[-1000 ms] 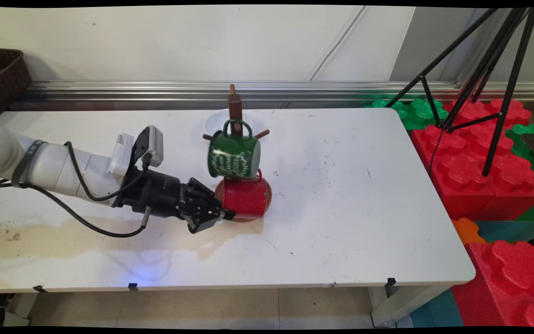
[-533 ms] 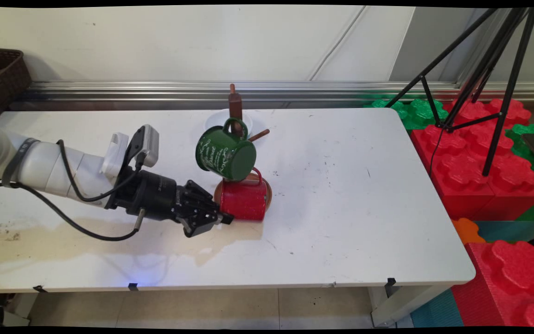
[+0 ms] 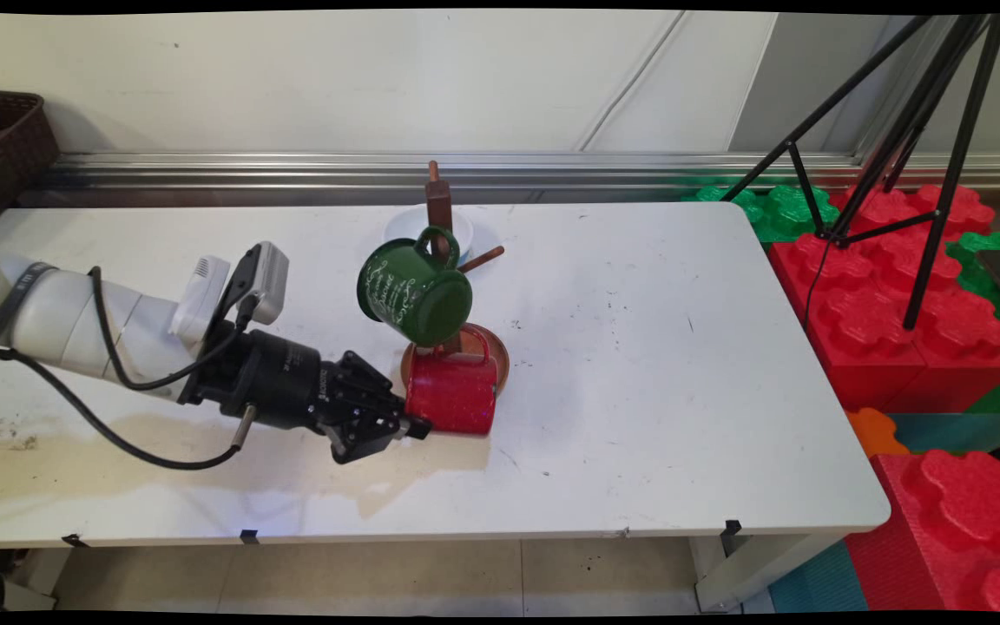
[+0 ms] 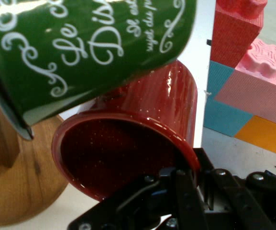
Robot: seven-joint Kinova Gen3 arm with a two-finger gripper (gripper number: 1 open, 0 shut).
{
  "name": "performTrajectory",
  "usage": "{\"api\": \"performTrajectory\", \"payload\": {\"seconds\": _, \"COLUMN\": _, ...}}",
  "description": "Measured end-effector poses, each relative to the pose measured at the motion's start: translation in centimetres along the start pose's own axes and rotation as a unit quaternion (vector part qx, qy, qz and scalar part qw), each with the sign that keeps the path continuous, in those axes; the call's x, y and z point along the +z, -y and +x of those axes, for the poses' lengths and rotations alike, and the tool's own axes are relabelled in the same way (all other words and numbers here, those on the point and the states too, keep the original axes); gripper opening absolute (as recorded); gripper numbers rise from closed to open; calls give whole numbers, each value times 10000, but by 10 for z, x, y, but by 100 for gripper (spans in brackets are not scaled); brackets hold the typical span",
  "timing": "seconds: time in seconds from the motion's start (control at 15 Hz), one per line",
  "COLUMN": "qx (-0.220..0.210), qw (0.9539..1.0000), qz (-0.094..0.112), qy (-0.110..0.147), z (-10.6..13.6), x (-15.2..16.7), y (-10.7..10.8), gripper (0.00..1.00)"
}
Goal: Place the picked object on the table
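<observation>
The white table (image 3: 639, 365) carries a wooden mug stand (image 3: 441, 208). At its 7 o'clock the end effector (image 3: 409, 425) is clamped on the rim of the red mug (image 3: 452, 392), now held over the near edge of the stand's base (image 3: 491, 347). Above, the green mug (image 3: 413, 291) has swung, tilted toward 8 o'clock.

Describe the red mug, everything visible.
The red mug is glossy, enamel-looking, with fine pale speckles. It is on its side, handle up, open mouth toward the gripper, which is shut on its rim. It is held in the air over the near edge of the round wooden base of the mug stand. The tilted green mug, hanging by its handle from the stand, overlaps its upper side in both views; contact looks likely. Its inside looks empty.
</observation>
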Motion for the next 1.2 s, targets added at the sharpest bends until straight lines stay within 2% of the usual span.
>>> {"api": "performTrajectory", "payload": {"seconds": 0.67, "qx": 12, "qw": 9997, "qz": -192, "qy": 153, "z": -3, "x": -9, "y": -15, "gripper": 0}}
{"api": "performTrajectory", "payload": {"seconds": 0.87, "qx": 68, "qw": 9996, "qz": -142, "qy": 246, "z": -4, "x": -11, "y": -15, "gripper": 0}}
{"api": "performTrajectory", "payload": {"seconds": 1.2, "qx": 240, "qw": 9980, "qz": 35, "qy": 592, "z": -4, "x": -20, "y": -13, "gripper": 0}}
